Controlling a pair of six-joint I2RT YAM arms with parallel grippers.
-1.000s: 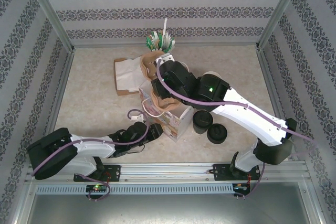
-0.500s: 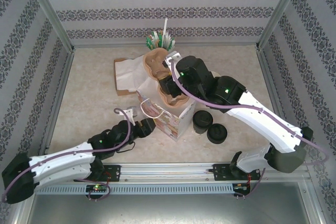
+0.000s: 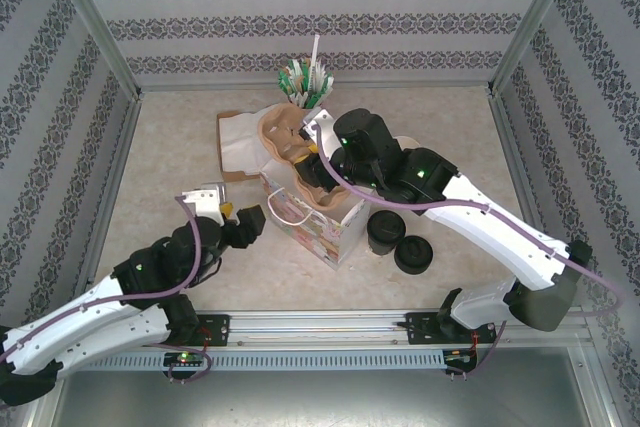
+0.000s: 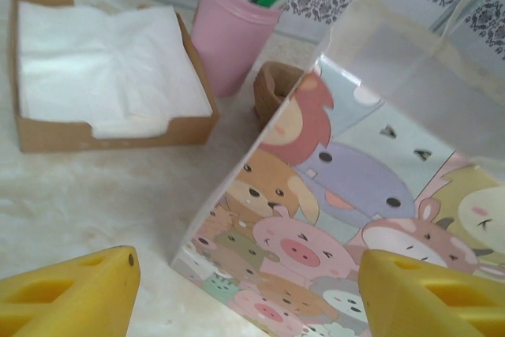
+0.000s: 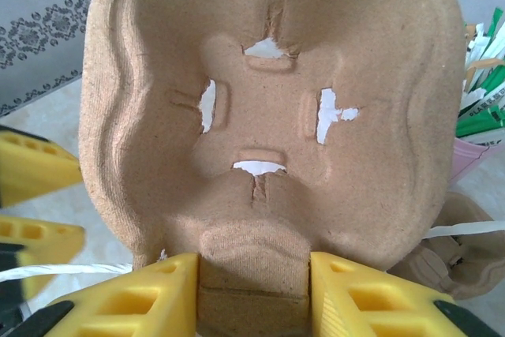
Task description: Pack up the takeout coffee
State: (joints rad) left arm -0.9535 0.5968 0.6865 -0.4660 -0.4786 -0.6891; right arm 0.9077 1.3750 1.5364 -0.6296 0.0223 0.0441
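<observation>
While right tool clamps the pulp tray, left tool gapes.

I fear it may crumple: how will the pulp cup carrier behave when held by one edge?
The carrier looks like molded pulp, so probably light and stiff. The right gripper pinches one edge, so it may flex there. Its slits could tear further if snagged.
</observation>
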